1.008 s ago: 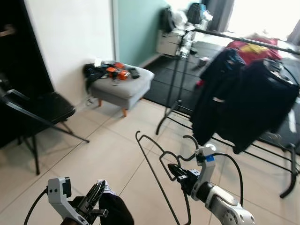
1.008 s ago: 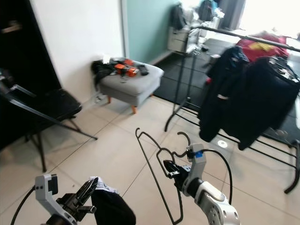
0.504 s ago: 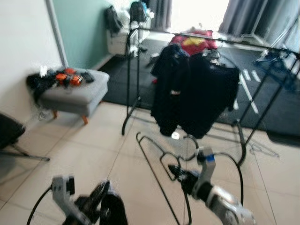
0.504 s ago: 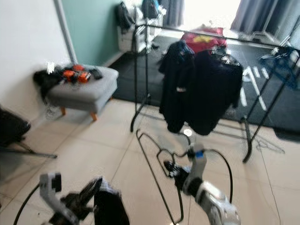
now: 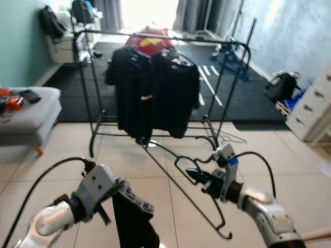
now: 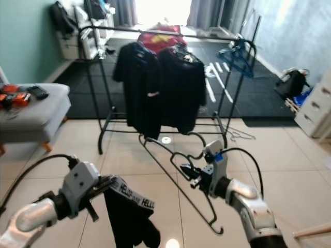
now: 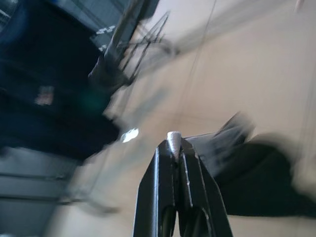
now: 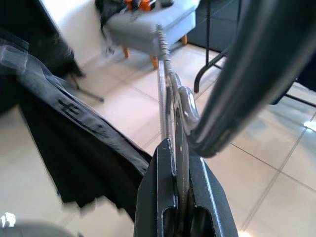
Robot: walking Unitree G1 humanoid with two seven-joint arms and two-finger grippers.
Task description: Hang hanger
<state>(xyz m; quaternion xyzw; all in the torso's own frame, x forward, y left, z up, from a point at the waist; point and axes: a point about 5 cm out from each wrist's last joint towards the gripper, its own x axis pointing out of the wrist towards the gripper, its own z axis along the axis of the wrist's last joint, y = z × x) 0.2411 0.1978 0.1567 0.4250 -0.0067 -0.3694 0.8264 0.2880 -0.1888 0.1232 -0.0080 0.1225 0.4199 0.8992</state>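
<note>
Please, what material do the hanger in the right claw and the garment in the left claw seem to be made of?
Hanger: thin dark wire, probably coated metal, judging by its slim bent outline. Garment: black soft fabric with a printed waistband; it hangs limp.

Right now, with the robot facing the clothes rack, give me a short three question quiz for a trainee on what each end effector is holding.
1. True or false: the right end effector is shut on the black wire hanger.
2. What hangs from the left end effector? A) a towel B) a dark garment with a lettered waistband C) a shoe
3. Fill in: two dark shirts hang on the ____ ahead.

Key: 1 true. 2 B, the dark garment. 3 clothes rack.
</note>
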